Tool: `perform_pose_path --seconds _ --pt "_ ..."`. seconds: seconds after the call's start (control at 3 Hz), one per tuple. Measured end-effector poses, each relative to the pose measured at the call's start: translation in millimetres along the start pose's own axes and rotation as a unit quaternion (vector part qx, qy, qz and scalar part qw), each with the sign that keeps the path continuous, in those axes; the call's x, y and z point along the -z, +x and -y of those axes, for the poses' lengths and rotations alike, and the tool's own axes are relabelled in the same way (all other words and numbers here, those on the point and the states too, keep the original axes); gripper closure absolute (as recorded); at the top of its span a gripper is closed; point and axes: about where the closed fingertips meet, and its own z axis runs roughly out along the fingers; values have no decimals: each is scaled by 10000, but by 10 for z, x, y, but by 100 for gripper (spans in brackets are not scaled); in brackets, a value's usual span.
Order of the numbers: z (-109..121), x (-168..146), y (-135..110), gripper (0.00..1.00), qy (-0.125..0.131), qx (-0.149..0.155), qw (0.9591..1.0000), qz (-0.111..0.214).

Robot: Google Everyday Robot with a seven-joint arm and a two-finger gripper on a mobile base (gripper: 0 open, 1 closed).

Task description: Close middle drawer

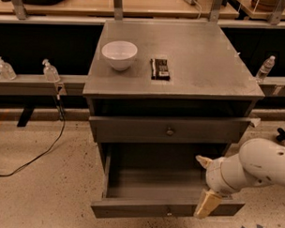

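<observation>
The grey cabinet (177,46) has its middle drawer (144,209) pulled far out, its box open and empty, with a small knob at the centre of the flat front. Above it the top drawer front (132,129) with its knob stands slightly out. The lowest drawer is hidden under the open one. My gripper (205,184) is at the right end of the open drawer. It is open: one tan fingertip (202,161) is over the drawer box, and the other (206,205) overlaps the drawer's front panel. My white arm (258,167) reaches in from the right.
A white bowl (119,54) and a dark snack bar (160,68) lie on the cabinet top. Plastic bottles (50,71) stand on a rail to the left, and one bottle (266,68) stands to the right. A black cable (42,150) runs across the speckled floor at the left.
</observation>
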Motion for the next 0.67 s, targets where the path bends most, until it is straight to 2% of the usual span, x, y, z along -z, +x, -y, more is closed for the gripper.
perform_pose_path --seconds 0.33,0.67 --pt "-54 -321 277 0 211 97 9979 -605" --pt "-29 -452 328 0 437 155 9961 -746"
